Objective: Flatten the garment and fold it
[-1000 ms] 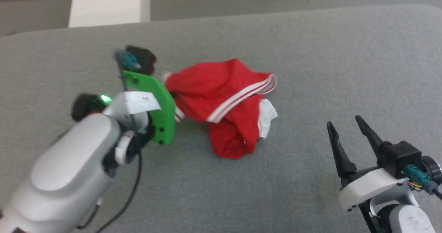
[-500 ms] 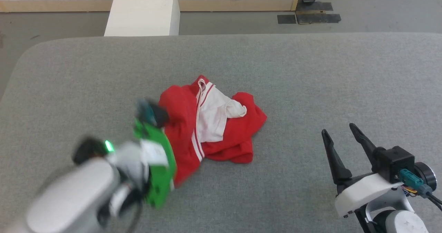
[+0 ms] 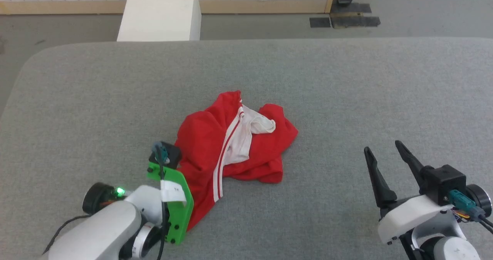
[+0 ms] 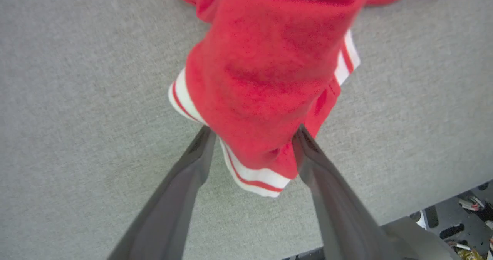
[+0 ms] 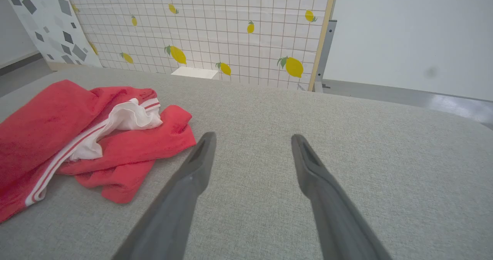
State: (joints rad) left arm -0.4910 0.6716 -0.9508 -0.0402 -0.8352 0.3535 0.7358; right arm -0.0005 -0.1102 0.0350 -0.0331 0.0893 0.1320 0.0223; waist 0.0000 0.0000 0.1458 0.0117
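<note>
While the left tool (image 4: pixel 255 128) and right tool (image 3: pixel 381 146) gape empty, the garment (image 3: pixel 204 144) looks limp, light; grip its striped hem (image 4: pixel 254 181).

The garment (image 3: pixel 231 148) was seen in bright red, edged with trim striped white and red, and a white lining was shown at its middle. The desk (image 3: pixel 346 90) was covered in a plain light grey weave. A vivid green bracket (image 3: pixel 179 210) was carried on the pale left arm (image 3: pixel 100 229). The fingers (image 5: pixel 185 190) of the right gripper (image 5: pixel 252 138) were coloured dark grey. The wall panel (image 5: pixel 231 32) was patterned with a thin grid on white, dotted with yellow lemons.
</note>
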